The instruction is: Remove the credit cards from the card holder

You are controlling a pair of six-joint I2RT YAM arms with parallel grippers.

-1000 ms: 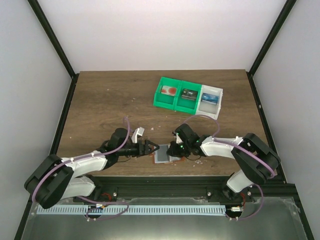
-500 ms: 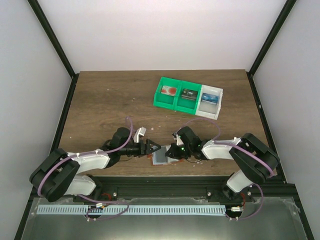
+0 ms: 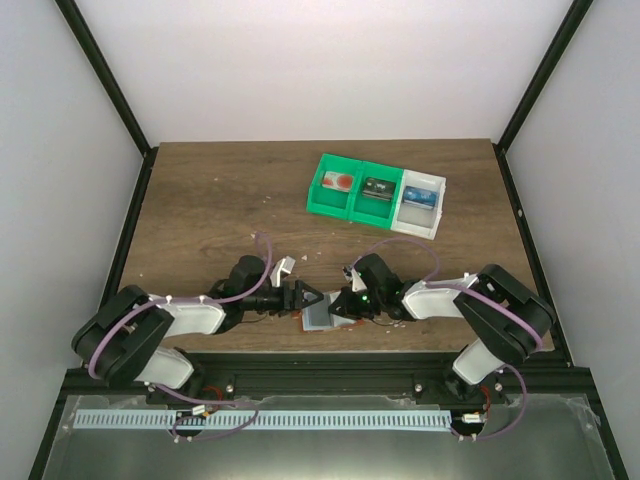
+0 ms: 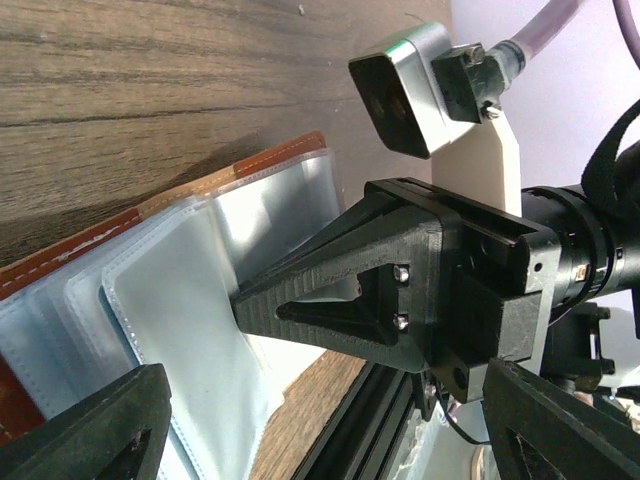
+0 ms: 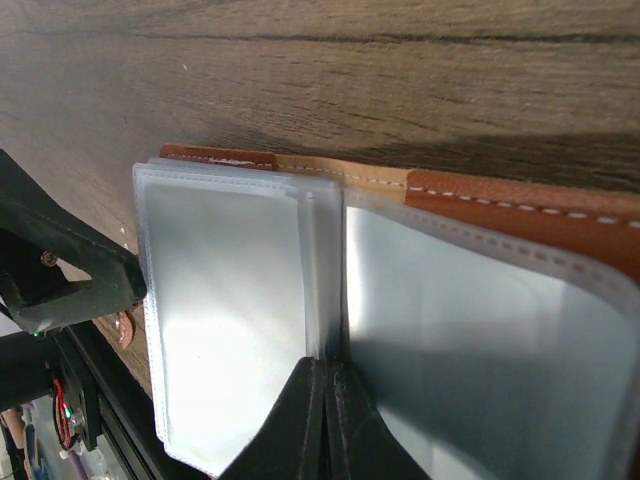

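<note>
The card holder (image 3: 321, 318) lies open near the table's front edge, brown leather with pale see-through pockets (image 5: 230, 300). No card shows in the pockets that I can see. My right gripper (image 3: 345, 303) is shut, and its joined tips (image 5: 325, 385) rest at the fold between the left and right pockets. My left gripper (image 3: 306, 297) stands open just left of the holder, its fingers (image 4: 85, 425) wide apart over the holder's pockets (image 4: 170, 300). A white card with a red mark (image 3: 338, 182) and a blue card (image 3: 422, 195) lie in the bins at the back.
A green two-part bin (image 3: 350, 205) and a white bin (image 3: 418, 218) stand at the back right; a dark card (image 3: 376, 188) lies in the green bin's right part. The table's front edge and black rail (image 3: 330, 360) run just below the holder. The two grippers are almost touching.
My left gripper has hardly moved, still up at the holder. The right gripper has closed fully at the holder's fold, and the holder has shifted slightly left and toward the front.
</note>
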